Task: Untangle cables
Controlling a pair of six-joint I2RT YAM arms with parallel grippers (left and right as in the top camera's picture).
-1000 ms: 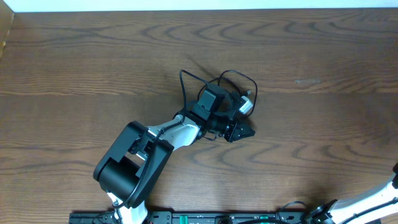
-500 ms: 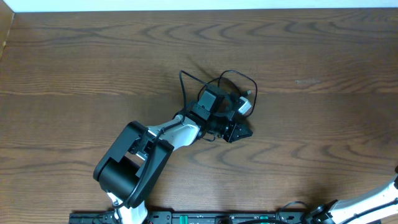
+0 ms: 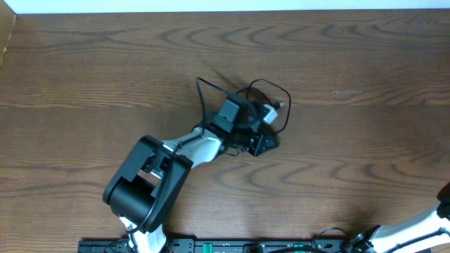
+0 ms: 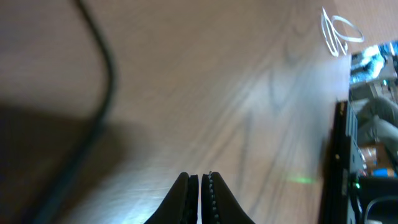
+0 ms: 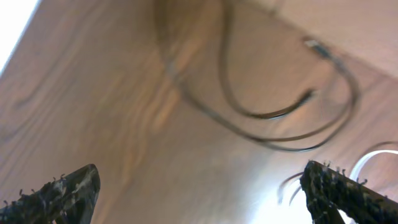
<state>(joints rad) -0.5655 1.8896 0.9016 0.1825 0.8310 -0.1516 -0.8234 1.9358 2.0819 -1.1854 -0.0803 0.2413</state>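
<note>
The left arm (image 3: 151, 186) reaches to the middle of the wooden surface (image 3: 84, 63). Its end effector (image 4: 200, 186) is clenched, the two fingers all but touching with only a sliver between them; whether anything is pinched there I cannot tell. The black cable (image 4: 111, 74) lies looped on the surface just beside it, curling around the wrist. A dark plug (image 3: 271, 111) sits within that loop, right beside the end effector. A white cord (image 4: 339, 28) lies coiled well apart, near the surface's edge. The right end effector (image 5: 199, 186) is released, fingers spread wide, holding nothing, above blurred dark cords (image 5: 267, 115).
</note>
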